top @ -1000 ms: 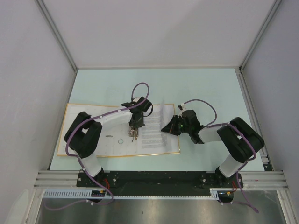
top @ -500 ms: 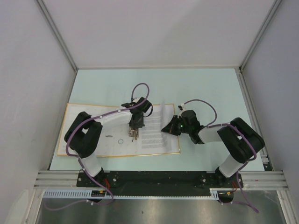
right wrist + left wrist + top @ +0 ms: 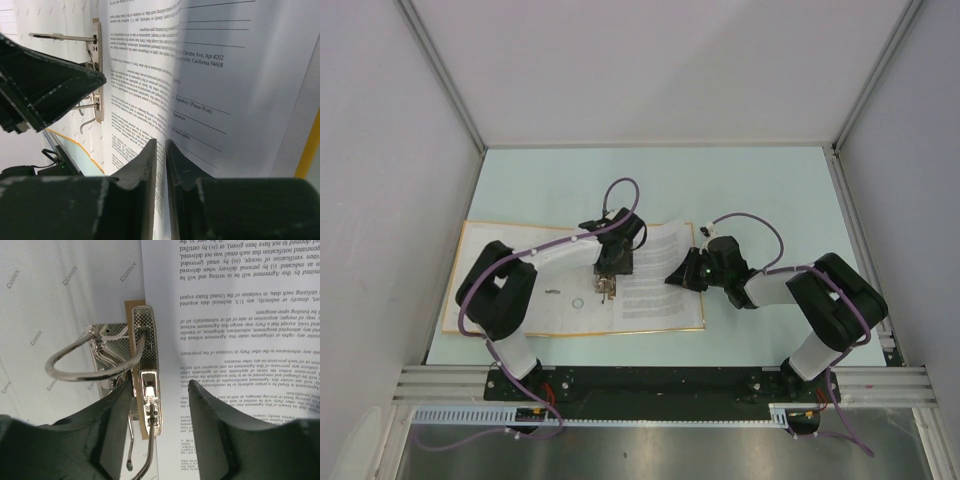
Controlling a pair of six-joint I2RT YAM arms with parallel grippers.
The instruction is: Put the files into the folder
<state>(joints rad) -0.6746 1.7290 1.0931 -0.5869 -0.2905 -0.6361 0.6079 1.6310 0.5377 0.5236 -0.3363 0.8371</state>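
The folder [image 3: 460, 300] lies open on the table, orange-yellow at the rim and whitish inside [image 3: 50, 300]. Its metal ring clip [image 3: 147, 340] sits at the spine. The files [image 3: 655, 290], white sheets of dense black text [image 3: 240, 315], lie on the folder's right half, left edge against the clip. My left gripper [image 3: 608, 280] hangs over the clip, open, its fingertips [image 3: 160, 384] astride the clip's lever, holding nothing. My right gripper [image 3: 672, 277] is at the files' right part; its fingers [image 3: 161, 142] stand a narrow slit apart, with a raised fold of the sheet [image 3: 200, 60] running into the slit.
Grey enclosure walls stand on the left, right and back. An aluminium rail [image 3: 660, 378] runs along the near edge by the arm bases. A small ring hole [image 3: 578, 303] and rivets [image 3: 552, 292] mark the folder's left half. Pale green table [image 3: 650, 185] lies beyond the folder.
My left jaws have parted from a near-shut stance at the ring clip. My right jaws have gone from shut to a thin slit. Neither arm has shifted noticeably.
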